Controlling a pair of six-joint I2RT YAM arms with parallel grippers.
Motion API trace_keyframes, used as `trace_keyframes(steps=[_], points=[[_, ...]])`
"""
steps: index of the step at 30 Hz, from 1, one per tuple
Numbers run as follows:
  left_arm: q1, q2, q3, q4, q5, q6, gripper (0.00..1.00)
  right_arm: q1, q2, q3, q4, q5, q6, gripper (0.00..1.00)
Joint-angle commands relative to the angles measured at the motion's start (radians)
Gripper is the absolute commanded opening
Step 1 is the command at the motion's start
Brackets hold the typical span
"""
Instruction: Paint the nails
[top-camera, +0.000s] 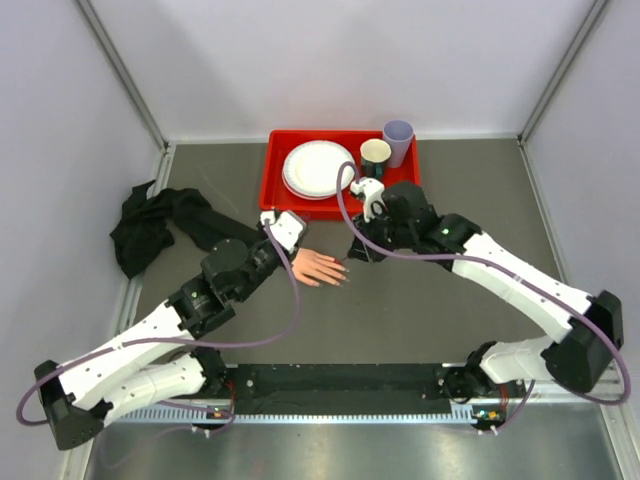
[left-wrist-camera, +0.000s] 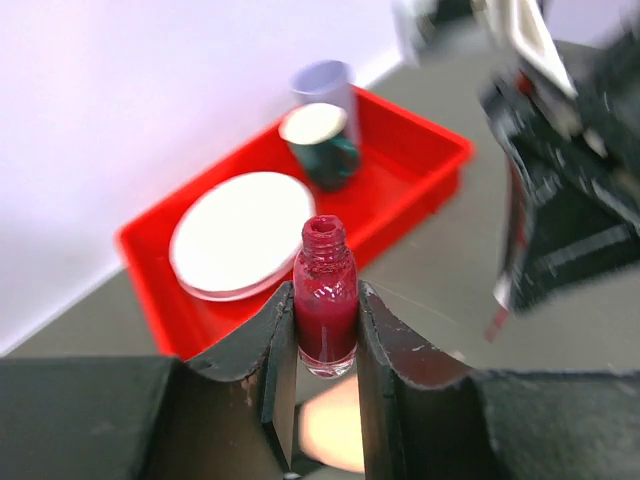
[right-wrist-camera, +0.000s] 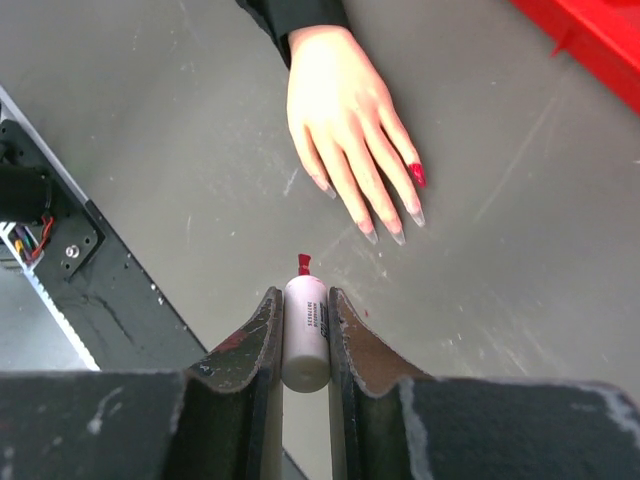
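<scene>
Left claw: I am pinching my left claw narrow around the polish bottle, which is standing upright between the fingers with its neck uncapped.

Right claw: I am clamping my right claw on the white brush cap, with the brush tip sticking out in front and showing red.

Nails: the nails are sitting at the fingertips of the mannequin hand, which is lying flat on the table between my two claws. One outer nail is showing red; the others are looking bare.

Step, as I judge it: I am carrying the brush toward the bare fingertips, still well above them and not touching.

Risk, smearing: each nail is only about as wide as the fingertip, so a slightly skewed approach is going to put polish on the skin instead.

Risk, pushing: the hand is lying loose, as far as I can tell, so pressing too hard could be sliding it away from the brush.

Risk, spilling: the bottle is open in my left claw, and tilting that wrist while I am watching the brush could be tipping polish onto the table.

Risk, collision: my two arms are working close together over the hand, so a wide swing back to the bottle could be knocking it.

Risk, dry brush: I cannot tell how much polish the tip is carrying.
</scene>
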Motion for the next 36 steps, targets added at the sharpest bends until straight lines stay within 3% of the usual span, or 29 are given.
trace_keyframes(steps=[1, 6, 9, 26, 36], points=[[0.066, 0.002, -0.009, 0.199, -0.123, 0.003, 0.0, -0.047, 0.071, -0.017, 0.137, -0.118, 0.026, 0.0], [0.315, 0.039, -0.016, 0.245, 0.018, -0.149, 0.0, -0.048, 0.166, -0.025, 0.157, -0.091, 0.022, 0.0], [0.406, 0.077, -0.029, 0.266, 0.094, -0.215, 0.0, -0.047, 0.195, -0.034, 0.166, -0.074, 0.022, 0.0], [0.472, 0.089, -0.059, 0.313, 0.184, -0.258, 0.0, -0.021, 0.33, -0.014, 0.141, 0.122, -0.007, 0.0], [0.474, 0.077, -0.063, 0.313, 0.2, -0.258, 0.0, -0.008, 0.37, 0.018, 0.164, 0.138, -0.012, 0.0]])
